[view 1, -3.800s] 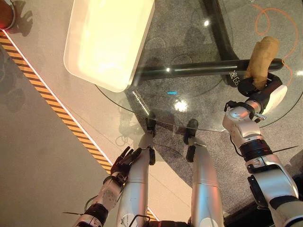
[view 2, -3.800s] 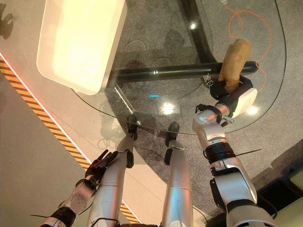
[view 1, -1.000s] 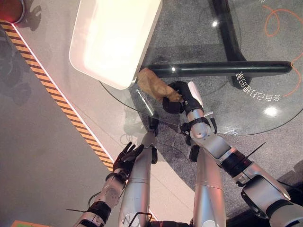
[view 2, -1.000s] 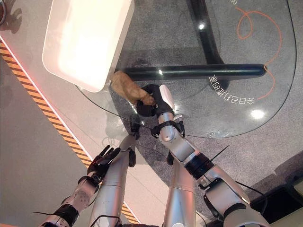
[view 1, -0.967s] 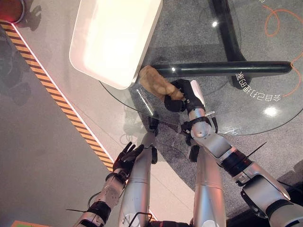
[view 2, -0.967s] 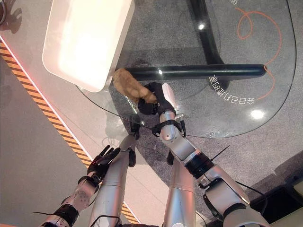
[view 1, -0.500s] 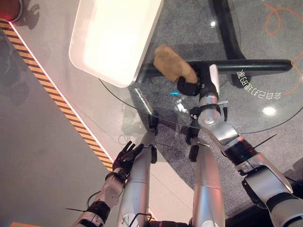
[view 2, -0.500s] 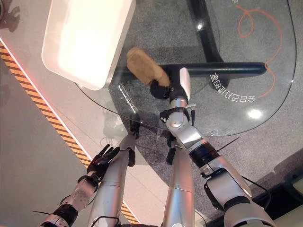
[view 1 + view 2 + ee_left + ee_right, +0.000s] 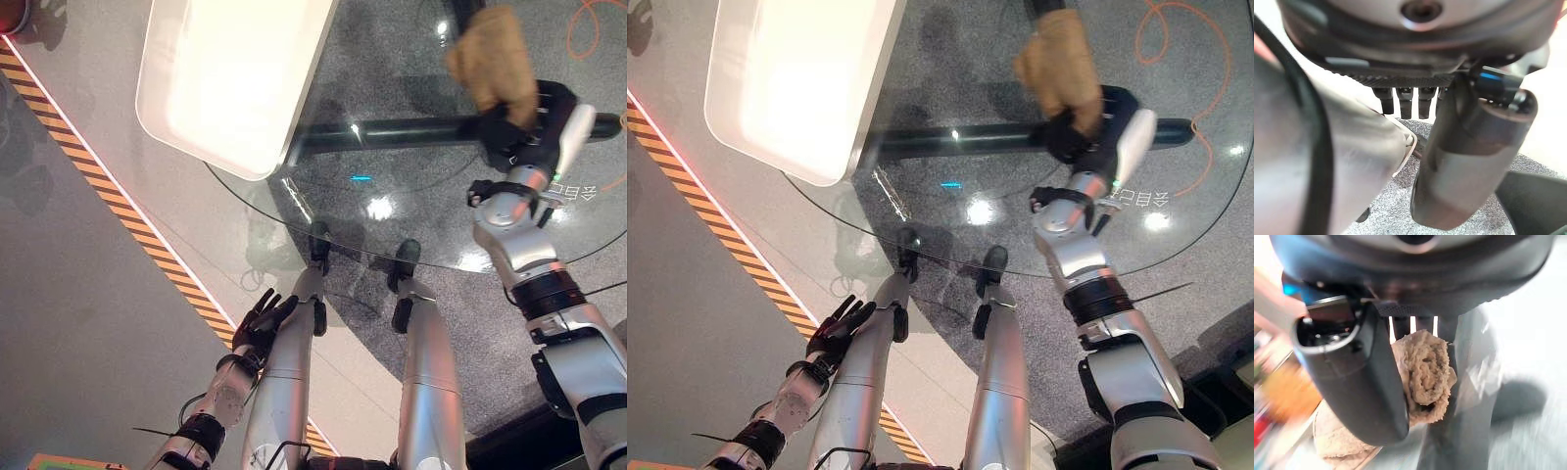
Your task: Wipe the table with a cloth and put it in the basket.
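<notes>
Basket blocks table left; right bare.

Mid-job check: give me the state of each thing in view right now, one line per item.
cloth: bunched, gripped by the right hand, resting on the glass.
right hand: shut on the cloth, over the table's right part.
left hand: open, hanging low beside the table, holding nothing.
glass table: bare apart from the basket and cloth.
white basket: on the table's left, nothing visible inside.

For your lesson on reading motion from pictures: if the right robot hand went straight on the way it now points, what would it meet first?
The right robot hand, shut on the tan cloth, points away across the glass table. Tilted down just above the glass, it would meet the tabletop first.
</notes>
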`<state>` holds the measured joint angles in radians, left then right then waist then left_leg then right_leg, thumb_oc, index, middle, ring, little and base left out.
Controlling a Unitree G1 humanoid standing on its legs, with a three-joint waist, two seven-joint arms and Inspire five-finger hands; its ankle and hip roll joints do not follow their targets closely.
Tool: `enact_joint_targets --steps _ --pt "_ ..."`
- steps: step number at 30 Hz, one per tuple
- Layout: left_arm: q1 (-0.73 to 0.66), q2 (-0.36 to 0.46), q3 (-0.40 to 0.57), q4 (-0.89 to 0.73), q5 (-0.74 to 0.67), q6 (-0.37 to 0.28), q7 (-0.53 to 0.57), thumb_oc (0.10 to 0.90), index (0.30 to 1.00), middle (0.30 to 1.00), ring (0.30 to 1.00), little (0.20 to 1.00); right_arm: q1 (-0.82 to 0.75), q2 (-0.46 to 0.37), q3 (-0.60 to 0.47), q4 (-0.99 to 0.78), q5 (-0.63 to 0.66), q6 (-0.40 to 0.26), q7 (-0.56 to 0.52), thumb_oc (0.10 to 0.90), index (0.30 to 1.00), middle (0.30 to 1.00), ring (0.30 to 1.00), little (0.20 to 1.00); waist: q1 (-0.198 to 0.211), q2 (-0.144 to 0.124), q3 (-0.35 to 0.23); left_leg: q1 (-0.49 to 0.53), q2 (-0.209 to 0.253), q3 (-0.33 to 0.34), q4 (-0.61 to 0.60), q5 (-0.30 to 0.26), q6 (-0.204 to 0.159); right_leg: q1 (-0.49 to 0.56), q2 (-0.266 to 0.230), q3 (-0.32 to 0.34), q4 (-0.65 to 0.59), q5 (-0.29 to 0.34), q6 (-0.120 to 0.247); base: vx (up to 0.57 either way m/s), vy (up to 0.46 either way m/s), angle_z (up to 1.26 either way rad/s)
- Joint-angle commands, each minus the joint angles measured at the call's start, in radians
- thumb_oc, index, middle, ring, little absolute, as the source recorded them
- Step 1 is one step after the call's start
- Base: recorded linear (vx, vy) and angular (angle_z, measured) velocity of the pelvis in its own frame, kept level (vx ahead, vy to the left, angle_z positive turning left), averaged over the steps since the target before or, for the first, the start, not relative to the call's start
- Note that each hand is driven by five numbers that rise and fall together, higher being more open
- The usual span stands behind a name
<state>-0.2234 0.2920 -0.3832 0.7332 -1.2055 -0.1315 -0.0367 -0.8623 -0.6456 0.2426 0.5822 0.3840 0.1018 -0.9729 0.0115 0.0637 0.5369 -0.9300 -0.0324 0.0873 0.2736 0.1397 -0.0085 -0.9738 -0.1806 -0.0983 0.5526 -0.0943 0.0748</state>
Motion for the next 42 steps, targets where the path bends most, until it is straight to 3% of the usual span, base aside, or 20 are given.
enact_joint_targets --steps 1,4,10,24,30,35,42 --pt "0.102 -0.031 -0.018 -0.034 -0.022 0.014 -0.033 0.800 0.900 0.900 0.900 0.900 0.111 -0.169 -0.102 0.035 0.056 -0.050 -0.186 0.100 0.300 0.300 0.300 0.200 -0.024 0.045 -0.017 0.022 -0.032 0.050 0.151 -0.210 0.002 0.018 0.094 -0.025 -0.196 0.154 0.014 0.00 0.000 0.00" --pt "0.106 -0.024 -0.021 -0.048 -0.031 0.016 -0.031 0.800 0.900 0.900 0.900 0.900 0.130 -0.162 -0.145 0.045 0.149 -0.143 -0.178 0.100 0.300 0.300 0.300 0.200 -0.026 0.048 -0.017 0.024 -0.036 0.047 0.144 -0.207 0.002 0.021 0.098 -0.021 -0.202 0.154 0.013 -0.01 0.001 -0.07" --pt "0.103 -0.020 -0.024 -0.052 -0.034 0.023 -0.023 0.800 0.900 0.900 0.900 0.900 0.135 -0.150 -0.163 0.073 0.217 -0.214 -0.170 0.100 0.300 0.300 0.300 0.200 -0.024 0.051 -0.017 0.026 -0.039 0.044 0.143 -0.207 0.002 0.024 0.096 -0.023 -0.203 0.155 0.011 0.00 0.000 -0.02" --pt "0.096 -0.022 -0.015 -0.047 -0.041 0.033 -0.018 0.800 0.900 0.900 0.900 0.900 0.082 -0.159 -0.095 -0.005 0.100 -0.159 -0.036 0.100 0.300 0.300 0.300 0.200 -0.020 0.047 -0.017 0.030 -0.040 0.044 0.132 -0.199 0.000 0.029 0.097 -0.028 -0.211 0.155 0.012 0.00 0.002 -0.01" --pt "0.096 -0.029 0.000 -0.039 -0.032 0.030 -0.025 0.800 0.900 0.900 0.900 0.900 0.073 -0.148 -0.050 -0.092 -0.040 -0.083 0.114 0.100 0.300 0.300 0.300 0.200 -0.020 0.040 -0.017 0.028 -0.041 0.042 0.131 -0.198 -0.002 0.027 0.098 -0.030 -0.208 0.152 0.014 0.00 0.000 0.00" --pt "0.089 -0.042 0.019 -0.029 -0.015 0.031 -0.033 0.800 0.900 0.900 0.900 0.900 0.126 -0.080 0.023 -0.212 -0.133 -0.012 0.310 0.100 0.300 0.300 0.300 0.200 -0.023 0.031 -0.017 0.026 -0.041 0.046 0.129 -0.194 -0.002 0.024 0.097 -0.035 -0.207 0.151 0.015 0.00 0.000 0.00" --pt "0.066 -0.062 0.019 0.012 -0.013 0.019 -0.055 0.800 0.900 0.900 0.900 0.900 0.131 0.001 0.117 -0.207 -0.179 -0.035 0.433 0.100 0.300 0.300 0.300 0.200 -0.021 0.036 -0.017 0.029 -0.038 0.058 0.126 -0.188 -0.008 0.026 0.089 -0.042 -0.204 0.144 0.015 0.00 0.003 0.00"
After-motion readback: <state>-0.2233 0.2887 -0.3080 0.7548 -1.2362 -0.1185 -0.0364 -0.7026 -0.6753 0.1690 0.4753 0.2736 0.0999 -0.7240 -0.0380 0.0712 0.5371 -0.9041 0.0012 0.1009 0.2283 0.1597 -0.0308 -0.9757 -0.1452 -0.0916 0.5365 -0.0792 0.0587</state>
